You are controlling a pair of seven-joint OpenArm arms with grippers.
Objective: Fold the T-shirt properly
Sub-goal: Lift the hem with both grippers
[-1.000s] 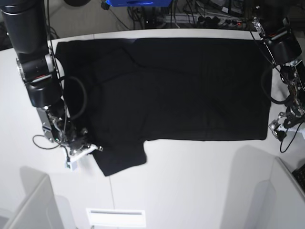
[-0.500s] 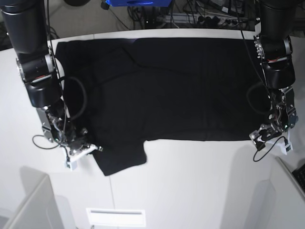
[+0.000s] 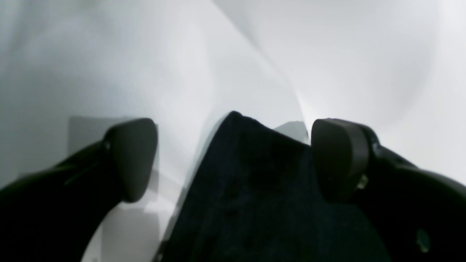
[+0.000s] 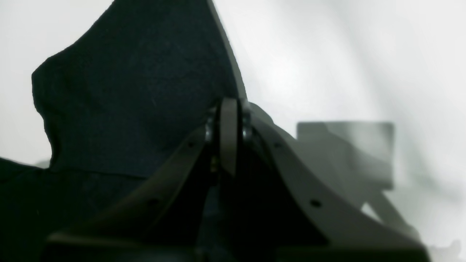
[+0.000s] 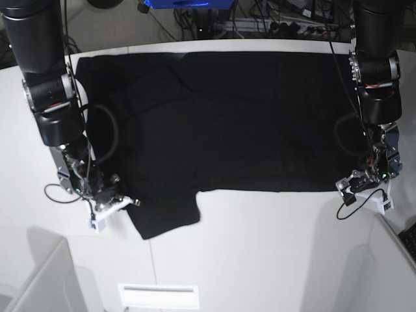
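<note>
The black T-shirt (image 5: 227, 123) lies spread flat on the white table (image 5: 260, 247), with one sleeve (image 5: 166, 214) sticking out toward the front edge; no print shows. My right gripper (image 5: 109, 205) is shut at the sleeve's left corner; in the right wrist view its fingers (image 4: 228, 142) are pressed together at the edge of the black cloth (image 4: 138, 91). My left gripper (image 5: 359, 187) sits low at the hem's near right corner. In the left wrist view it (image 3: 235, 153) is open, and the cloth corner (image 3: 255, 189) lies between its fingers (image 3: 134, 156).
Grey-white bin walls stand at the front left (image 5: 39, 279) and front right (image 5: 390, 260). A white plate with a slot (image 5: 158, 296) lies at the front edge. Cables and gear (image 5: 260, 23) run behind the table's far edge.
My left arm has swung in from the right edge and come down to the hem's near right corner. My right gripper and the shirt have stayed put.
</note>
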